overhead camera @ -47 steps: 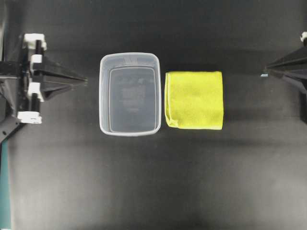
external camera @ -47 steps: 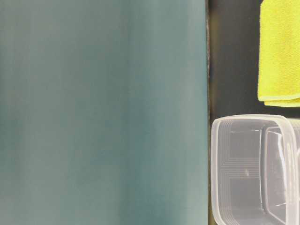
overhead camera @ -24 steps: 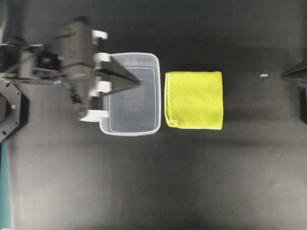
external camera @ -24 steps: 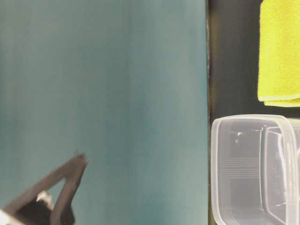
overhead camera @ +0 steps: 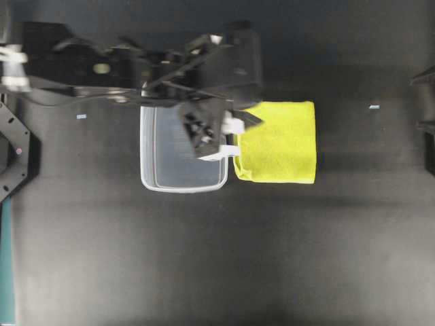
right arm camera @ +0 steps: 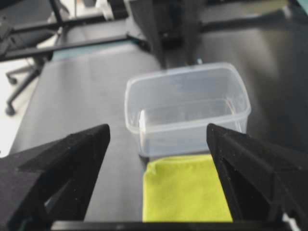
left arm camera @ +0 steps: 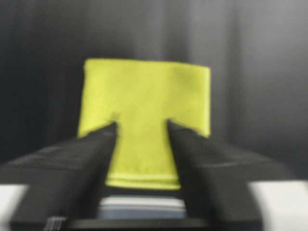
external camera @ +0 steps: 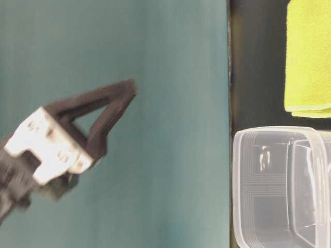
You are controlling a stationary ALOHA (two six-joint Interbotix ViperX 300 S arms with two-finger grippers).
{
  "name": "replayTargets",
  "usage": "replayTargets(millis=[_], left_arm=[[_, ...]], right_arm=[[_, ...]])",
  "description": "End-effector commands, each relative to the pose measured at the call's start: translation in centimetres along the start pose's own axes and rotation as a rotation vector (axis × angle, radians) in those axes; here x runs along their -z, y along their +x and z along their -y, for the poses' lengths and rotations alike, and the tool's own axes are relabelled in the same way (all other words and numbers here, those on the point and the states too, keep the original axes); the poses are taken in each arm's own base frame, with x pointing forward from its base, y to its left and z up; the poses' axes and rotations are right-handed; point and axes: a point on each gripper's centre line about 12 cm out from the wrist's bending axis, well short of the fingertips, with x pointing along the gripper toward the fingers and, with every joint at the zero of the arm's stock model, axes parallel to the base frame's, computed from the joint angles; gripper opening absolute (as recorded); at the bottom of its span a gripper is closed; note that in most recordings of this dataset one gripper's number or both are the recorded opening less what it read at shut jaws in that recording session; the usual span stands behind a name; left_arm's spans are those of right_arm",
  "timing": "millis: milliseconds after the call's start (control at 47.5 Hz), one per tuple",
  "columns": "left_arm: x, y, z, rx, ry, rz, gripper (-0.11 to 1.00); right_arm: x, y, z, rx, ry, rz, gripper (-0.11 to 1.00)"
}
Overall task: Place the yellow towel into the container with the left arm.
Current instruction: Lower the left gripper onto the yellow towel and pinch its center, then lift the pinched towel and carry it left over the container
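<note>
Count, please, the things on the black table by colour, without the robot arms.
Yellow: 1, the yellow towel
Clear plastic: 1, the container
Total: 2

The left arm [overhead camera: 102,71] is black with white fittings, cables and tapered fingers [left arm camera: 72,168].

One yellow towel [overhead camera: 277,141] lies folded just beside one clear plastic container [overhead camera: 178,159] on a dark table [overhead camera: 217,258]. Two black robot arms share the scene: one [overhead camera: 122,71] stretched above the container, the other [overhead camera: 425,102] well apart from it, beyond the towel.
</note>
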Motion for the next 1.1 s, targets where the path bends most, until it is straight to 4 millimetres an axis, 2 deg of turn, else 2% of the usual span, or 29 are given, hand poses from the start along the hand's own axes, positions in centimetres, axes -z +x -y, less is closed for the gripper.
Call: replayTargets(millis=[0,84,169,274,379,758,864,1074], left_arm=[[-1.2,1.9,0.1,0.000,0.018,-0.070,0.59],[-0.7,4.2,0.0,-0.002,0.025,-0.170,0.81],[-0.5,6.2,-0.1,-0.001,0.034,-0.244,0.91],[-0.6,8.5,0.0,0.003,0.055,-0.278,0.90],[0.2,10.5,0.0,0.005,0.063,-0.318,0.90],[6.3,16.8,0.6,0.036,0.139,-0.485,0.91],[7.9,18.0,0.9,0.043,0.148,-0.527,0.91],[8.4,18.3,1.0,0.044,0.147,-0.543,0.88]], right_arm=[[-1.2,-0.4,-0.1,-0.002,-0.003,0.041,0.78],[-1.8,-0.9,-0.2,-0.006,-0.001,0.069,0.78],[-2.2,-1.2,-0.3,-0.008,0.000,0.087,0.78],[-2.7,-1.6,-0.3,-0.011,0.003,0.108,0.78],[-2.9,-1.9,-0.3,-0.012,0.004,0.116,0.78],[-3.6,-2.6,-0.4,-0.013,0.006,0.142,0.78],[-3.6,-2.6,-0.4,-0.013,0.006,0.142,0.78],[-3.6,-2.6,-0.4,-0.013,0.007,0.142,0.78]])
